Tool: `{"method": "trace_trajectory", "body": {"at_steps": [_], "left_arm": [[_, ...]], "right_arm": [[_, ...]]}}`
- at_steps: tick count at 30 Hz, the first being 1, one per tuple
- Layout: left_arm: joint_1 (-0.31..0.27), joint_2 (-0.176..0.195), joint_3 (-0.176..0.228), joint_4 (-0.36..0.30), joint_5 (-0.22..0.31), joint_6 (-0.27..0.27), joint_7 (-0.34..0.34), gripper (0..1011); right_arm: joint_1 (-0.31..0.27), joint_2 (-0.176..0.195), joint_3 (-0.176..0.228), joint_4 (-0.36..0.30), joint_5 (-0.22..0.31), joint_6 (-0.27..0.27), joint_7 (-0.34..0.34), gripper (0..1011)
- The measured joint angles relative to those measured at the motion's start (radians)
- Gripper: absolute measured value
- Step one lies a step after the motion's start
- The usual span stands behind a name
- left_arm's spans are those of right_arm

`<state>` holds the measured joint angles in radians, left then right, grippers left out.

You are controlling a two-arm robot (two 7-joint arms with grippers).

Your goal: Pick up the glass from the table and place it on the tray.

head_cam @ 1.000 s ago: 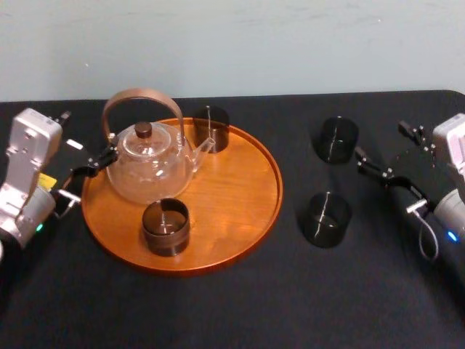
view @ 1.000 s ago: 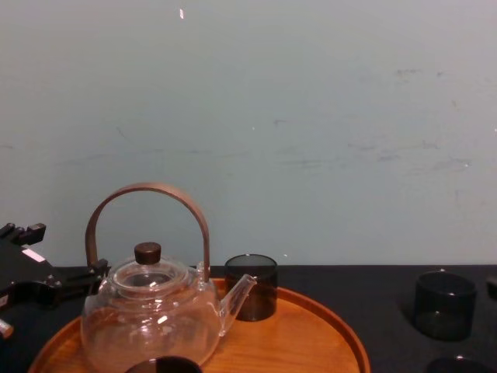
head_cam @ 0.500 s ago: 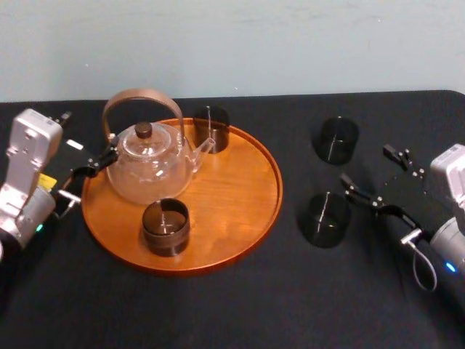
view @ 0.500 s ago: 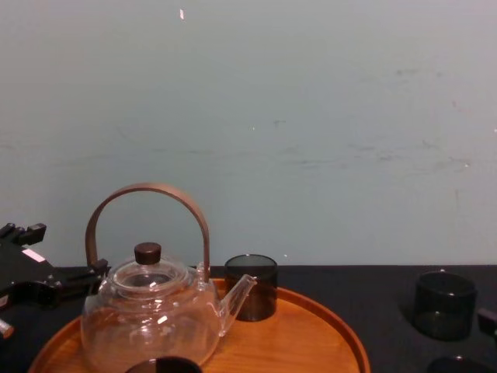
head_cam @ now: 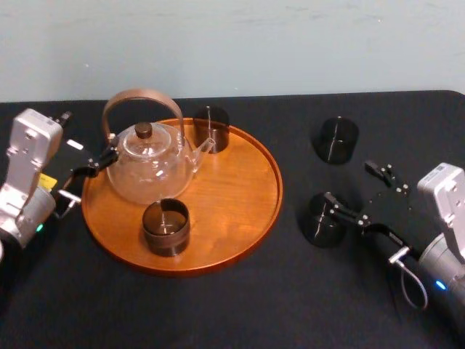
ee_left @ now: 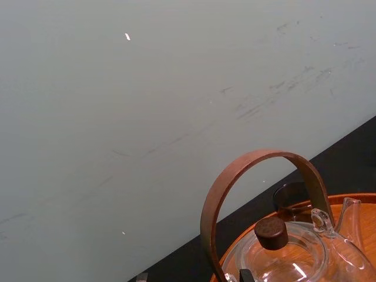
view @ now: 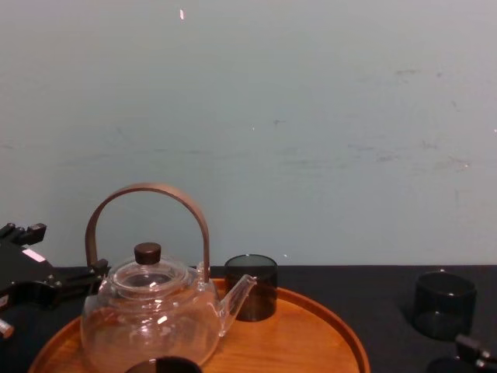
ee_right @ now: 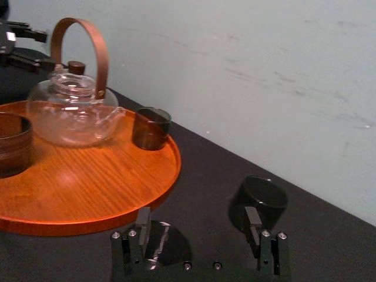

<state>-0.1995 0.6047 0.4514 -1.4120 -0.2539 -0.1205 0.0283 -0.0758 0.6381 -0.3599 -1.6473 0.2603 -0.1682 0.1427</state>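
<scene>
The nearer glass (head_cam: pixel 320 220) stands on the table (head_cam: pixel 240 313), off the tray (head_cam: pixel 243 182), partly under one finger of our right gripper (head_cam: pixel 346 182), which is spread wide and empty. We judge this the approach; next, centre and descend. Our left gripper (head_cam: pixel 86 174) idles beside the teapot (head_cam: pixel 149 171).

black table (head_cam: pixel 218 313), tray (head_cam: pixel 243 185), near glass (head_cam: pixel 317 227), far glass (head_cam: pixel 336 139)

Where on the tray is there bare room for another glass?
On the tray, the right half is bare, bordered by the teapot, the far glass and the near glass. The left half is crowded, with the left gripper beside the teapot.
</scene>
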Motion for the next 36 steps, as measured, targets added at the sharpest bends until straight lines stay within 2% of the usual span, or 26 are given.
{"method": "trace_trajectory", "body": {"at_steps": [15,36], "left_arm": [[0.0,0.0,0.0,0.0,0.0,0.0,0.0,1009],[0.0,0.0,0.0,0.0,0.0,0.0,0.0,1010]], "right_arm": [[-0.018,-0.037,-0.004,0.006,-0.017,0.004,0.056,1002],[-0.044,-0.085,0.035,0.052,-0.026,0.008,0.104,1002]]}}
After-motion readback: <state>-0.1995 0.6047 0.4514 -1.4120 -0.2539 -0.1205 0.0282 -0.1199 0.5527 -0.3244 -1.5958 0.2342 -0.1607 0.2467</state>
